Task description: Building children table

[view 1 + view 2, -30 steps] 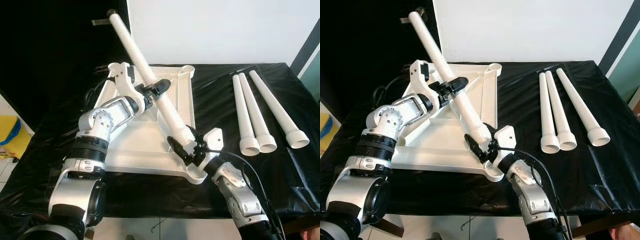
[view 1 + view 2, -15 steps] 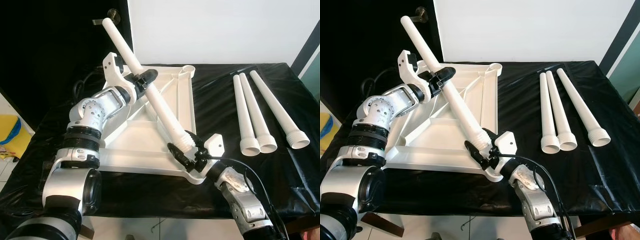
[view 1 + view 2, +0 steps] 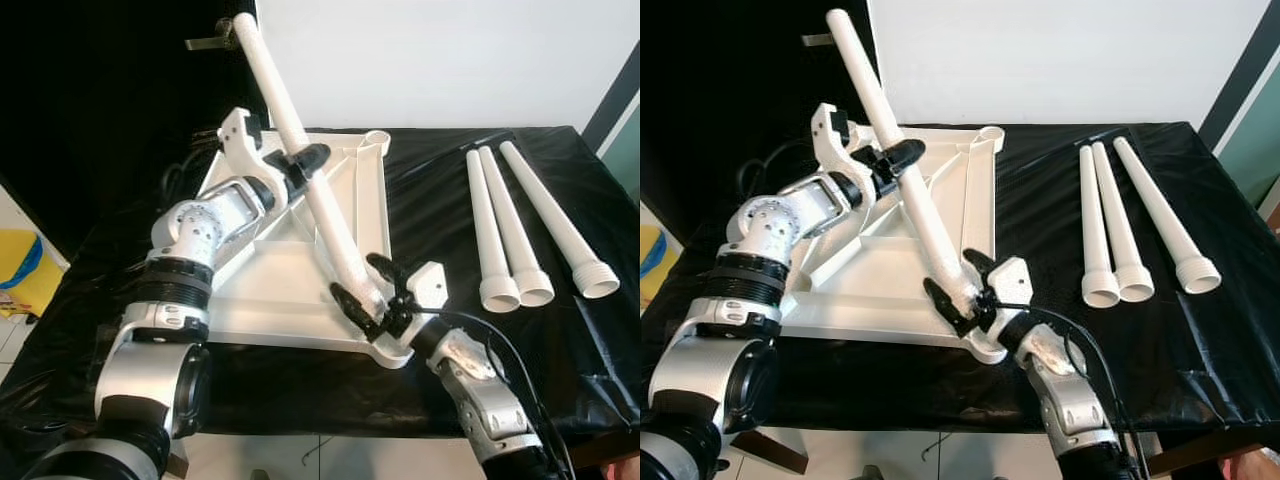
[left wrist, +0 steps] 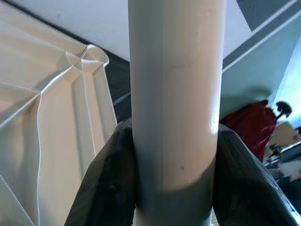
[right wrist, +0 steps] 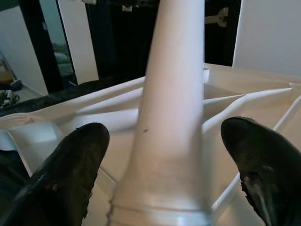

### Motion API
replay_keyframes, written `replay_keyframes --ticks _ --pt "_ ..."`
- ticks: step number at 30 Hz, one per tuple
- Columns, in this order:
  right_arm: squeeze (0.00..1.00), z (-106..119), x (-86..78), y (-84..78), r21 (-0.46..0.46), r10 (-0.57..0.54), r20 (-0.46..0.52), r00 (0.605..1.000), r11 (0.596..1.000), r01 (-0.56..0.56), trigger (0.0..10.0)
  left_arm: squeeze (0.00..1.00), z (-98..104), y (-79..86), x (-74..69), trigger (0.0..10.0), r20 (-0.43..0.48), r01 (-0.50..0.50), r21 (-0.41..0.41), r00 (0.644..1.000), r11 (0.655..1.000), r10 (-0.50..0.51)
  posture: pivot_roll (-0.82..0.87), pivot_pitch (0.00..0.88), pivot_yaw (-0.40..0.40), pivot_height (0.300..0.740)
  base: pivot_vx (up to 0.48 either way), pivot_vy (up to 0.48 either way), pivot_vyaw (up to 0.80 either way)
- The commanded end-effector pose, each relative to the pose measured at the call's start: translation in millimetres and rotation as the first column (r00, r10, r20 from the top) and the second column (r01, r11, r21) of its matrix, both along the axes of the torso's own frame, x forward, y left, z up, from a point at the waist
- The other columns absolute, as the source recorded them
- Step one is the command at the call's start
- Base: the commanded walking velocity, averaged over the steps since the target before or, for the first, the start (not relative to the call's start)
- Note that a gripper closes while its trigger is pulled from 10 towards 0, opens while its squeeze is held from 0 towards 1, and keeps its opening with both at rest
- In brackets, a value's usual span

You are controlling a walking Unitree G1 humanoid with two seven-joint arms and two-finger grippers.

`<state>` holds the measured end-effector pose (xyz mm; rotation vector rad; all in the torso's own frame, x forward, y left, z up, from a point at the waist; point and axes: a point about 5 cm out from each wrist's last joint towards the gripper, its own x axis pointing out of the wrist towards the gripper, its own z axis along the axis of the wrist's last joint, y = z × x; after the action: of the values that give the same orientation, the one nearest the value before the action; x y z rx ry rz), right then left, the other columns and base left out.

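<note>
A: Head views: our left tool (image 3: 300,160) clamps the long white plastic leg tube (image 3: 300,150) mid-shaft, its threaded end at the upturned white tray-shaped top's (image 3: 270,280) near corner.

B: Wrist views: our right tool (image 5: 164,155) straddles the base, released. We judge seating and screwing come next.

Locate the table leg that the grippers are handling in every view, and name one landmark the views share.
Left eye: table leg slants across centre.
Right eye: table leg left of centre.
Left wrist: leg between the fingers, gripped.
Right wrist: leg between spread fingers.
Shared landmark: white tabletop.
</note>
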<state>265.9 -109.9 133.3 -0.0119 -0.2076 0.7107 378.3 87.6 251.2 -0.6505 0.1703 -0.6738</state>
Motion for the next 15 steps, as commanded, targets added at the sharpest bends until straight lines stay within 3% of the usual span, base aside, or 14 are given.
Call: replay_keyframes --ticks 1,5,6,11,12,15 --pt "1.0 3.5 2.2 -2.8 0.012 -0.019 -0.001 1.0 1.0 0.019 10.0 0.0 20.0 -9.5 -17.9 10.0 0.264 0.329 -0.048 0.915 0.943 -0.306 -0.02 0.0 0.02 0.74 0.0 0.0 0.0" --pt "1.0 5.7 5.2 -3.9 0.01 -0.034 -0.012 0.999 0.999 0.035 10.0 0.0 27.9 -12.5 -21.9 10.0 0.302 0.326 -0.013 0.903 0.945 -0.307 -0.02 0.0 0.017 0.74 0.0 0.0 0.0" --pt "0.0 11.8 8.8 -2.4 0.007 -0.032 -0.016 0.999 0.999 0.032 10.0 0.0 39.0 -19.0 -28.6 10.0 0.368 0.316 0.053 0.875 0.947 -0.313 -0.02 0.0 0.015 0.74 0.0 0.0 0.0" --pt "0.0 17.1 16.0 0.4 -0.043 -0.056 -0.041 0.998 0.998 0.054 10.0 0.0 47.2 -28.0 -35.6 10.0 0.427 0.29 0.13 0.847 0.948 -0.318 -0.02 0.0 0.011 0.74 0.0 0.0 0.0" --pt "0.0 21.1 19.2 2.9 -0.071 -0.052 -0.04 0.998 0.996 0.049 10.0 0.0 49.5 -33.9 -38.7 10.0 0.456 0.264 0.175 0.832 0.948 -0.316 -0.02 0.0 0.008 0.74 0.0 0.0 0.0" --pt "0.0 22.9 20.3 4.0 -0.084 -0.049 -0.034 0.998 0.995 0.046 10.0 0.0 49.9 -36.5 -40.1 10.0 0.467 0.252 0.194 0.826 0.948 -0.315 -0.02 0.0 0.008 0.74 0.0 0.0 0.0"
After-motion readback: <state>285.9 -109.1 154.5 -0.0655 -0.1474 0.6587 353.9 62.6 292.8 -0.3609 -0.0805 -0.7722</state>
